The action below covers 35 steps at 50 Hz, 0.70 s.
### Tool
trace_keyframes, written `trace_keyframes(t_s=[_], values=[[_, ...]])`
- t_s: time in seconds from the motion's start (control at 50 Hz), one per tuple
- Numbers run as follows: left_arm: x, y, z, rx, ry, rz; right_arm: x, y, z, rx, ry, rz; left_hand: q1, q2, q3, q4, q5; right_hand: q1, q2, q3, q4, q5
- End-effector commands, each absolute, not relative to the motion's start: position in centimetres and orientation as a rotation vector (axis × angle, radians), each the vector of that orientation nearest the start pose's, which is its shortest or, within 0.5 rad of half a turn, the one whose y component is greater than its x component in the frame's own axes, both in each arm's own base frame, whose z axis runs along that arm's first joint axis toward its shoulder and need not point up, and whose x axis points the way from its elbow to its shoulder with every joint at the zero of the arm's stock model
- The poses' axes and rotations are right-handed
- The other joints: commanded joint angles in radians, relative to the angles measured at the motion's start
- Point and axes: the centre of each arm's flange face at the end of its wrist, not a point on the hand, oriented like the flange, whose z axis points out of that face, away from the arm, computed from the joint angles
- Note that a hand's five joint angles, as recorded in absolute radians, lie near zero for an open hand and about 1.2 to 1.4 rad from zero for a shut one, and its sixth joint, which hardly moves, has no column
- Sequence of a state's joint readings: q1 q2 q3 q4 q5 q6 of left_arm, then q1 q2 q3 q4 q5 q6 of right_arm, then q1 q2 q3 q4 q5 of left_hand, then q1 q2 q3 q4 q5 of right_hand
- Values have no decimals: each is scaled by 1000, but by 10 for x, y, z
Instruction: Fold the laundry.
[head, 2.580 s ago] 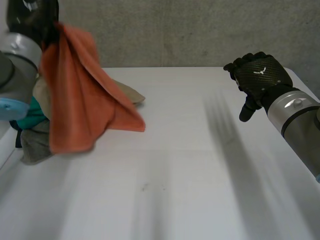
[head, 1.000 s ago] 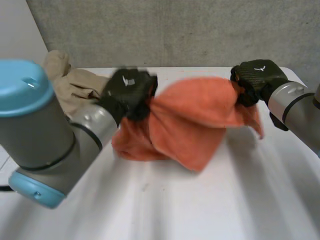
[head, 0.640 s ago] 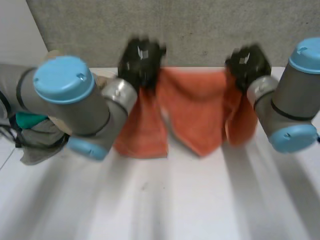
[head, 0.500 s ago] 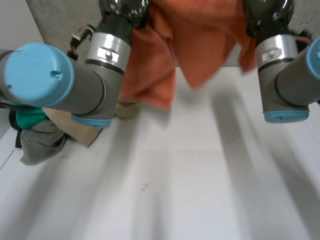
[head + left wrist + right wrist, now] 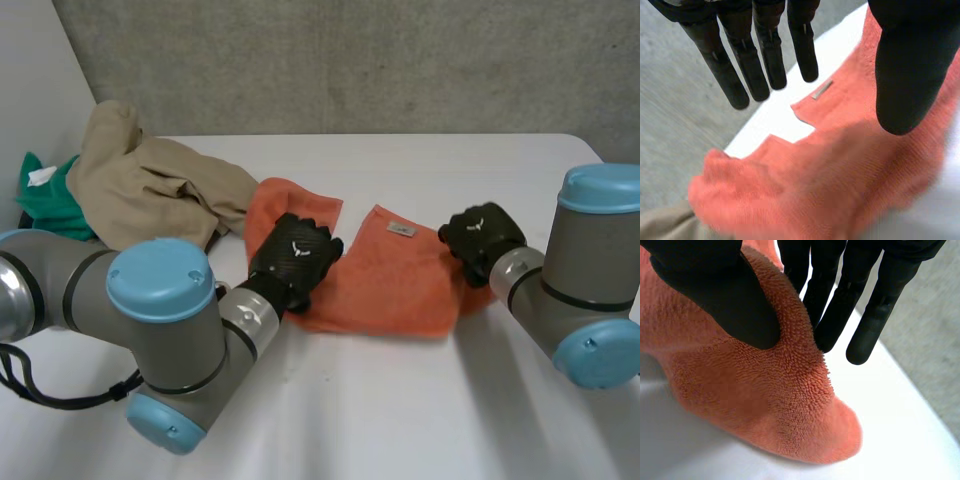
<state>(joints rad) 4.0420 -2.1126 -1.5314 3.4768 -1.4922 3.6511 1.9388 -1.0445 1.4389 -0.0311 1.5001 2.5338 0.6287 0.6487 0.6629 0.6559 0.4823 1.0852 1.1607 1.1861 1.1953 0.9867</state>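
Towel (image 5: 398, 290): was spread unevenly on table (image 5: 400, 420).
Left hand (image 5: 295, 258): fingers were held straight, nothing gripped.
Right hand (image 5: 480, 238): edge was pinched against thumb.
Advice: towel was best flattened before folding.

No legible text. Small tag (image 5: 403, 230) on orange towel (image 5: 385, 295), by its far edge: unreadable. White emblem (image 5: 298, 247), no letters, on left hand (image 5: 285, 270); ditto right hand (image 5: 490, 245).
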Motion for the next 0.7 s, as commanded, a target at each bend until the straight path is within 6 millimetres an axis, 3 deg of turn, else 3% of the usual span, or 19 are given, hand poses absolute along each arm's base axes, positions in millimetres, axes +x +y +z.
trace_keyframes(t_s=[0.02,0.14,0.26,0.34,0.46,0.64,0.7], values=[[-340,-217,189,1403,2046,-2190,245,-308,163,-1192,2391,-1809,-183,-203,-217,-210,-211,311,236,210,201,235],[-322,-217,190,1253,2241,-2196,233,-311,157,-1165,2445,-1778,-230,-250,-264,-257,-258,311,236,210,201,235],[-297,-232,170,1085,2434,-2104,229,-311,153,-1152,2466,-1759,-175,-195,-209,-202,-203,311,236,210,201,235],[-290,-246,152,1073,2490,-2038,229,-310,153,-1151,2466,-1757,-101,-121,-135,-128,-129,311,236,210,201,235],[-295,-268,135,1136,2534,-2024,230,-308,151,-1154,2469,-1747,31,11,-3,4,3,311,236,210,201,235],[-308,-294,113,1170,2558,-1990,227,-307,148,-1154,2480,-1731,31,11,-3,4,3,311,236,210,201,235],[-311,-300,113,1181,2524,-2008,227,-306,148,-1154,2483,-1726,113,93,79,86,85,311,236,210,201,235]])
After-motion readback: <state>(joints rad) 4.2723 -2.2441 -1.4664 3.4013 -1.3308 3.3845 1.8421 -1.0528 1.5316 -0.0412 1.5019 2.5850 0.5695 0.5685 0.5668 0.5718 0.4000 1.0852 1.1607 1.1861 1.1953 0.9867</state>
